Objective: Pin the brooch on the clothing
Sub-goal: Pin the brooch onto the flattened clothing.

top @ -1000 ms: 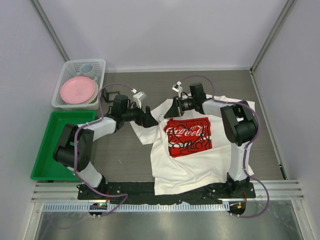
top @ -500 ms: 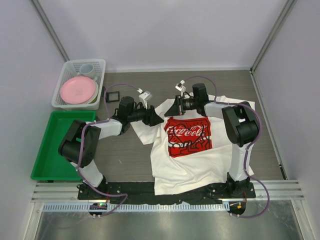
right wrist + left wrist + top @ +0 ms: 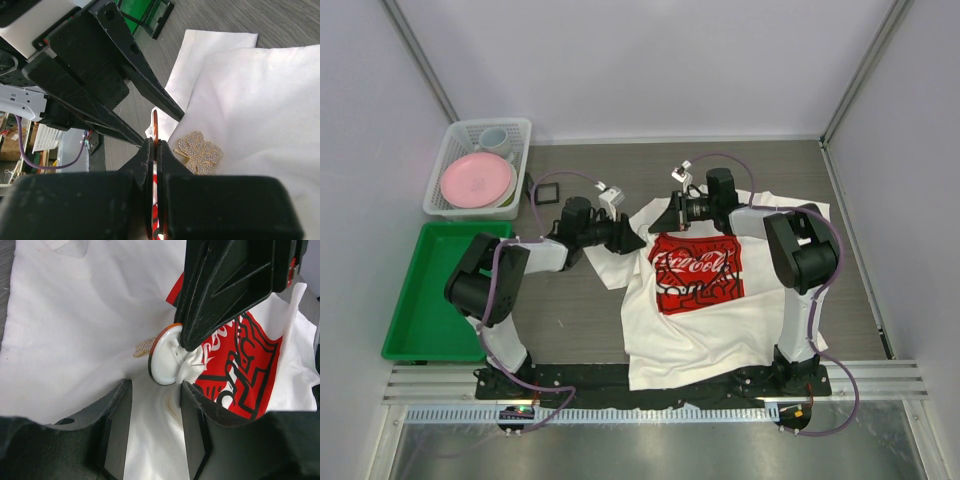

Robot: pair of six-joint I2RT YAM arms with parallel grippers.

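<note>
L grip: half open, jaws astride shirt fold under disc.
R grip: pinched tight on disc edge.
brooch: on shirt, just beside disc.
risk: L jaws may knock disc from R's thin pinch, or drag cloth & shift brooch.

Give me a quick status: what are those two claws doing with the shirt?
Left gripper open, straddling a T-shirt fold. Right gripper shut on round white disc. Brooch lying on T-shirt beside disc, not gripped.

The T-shirt bears white Coca-Cola script on red.
</note>
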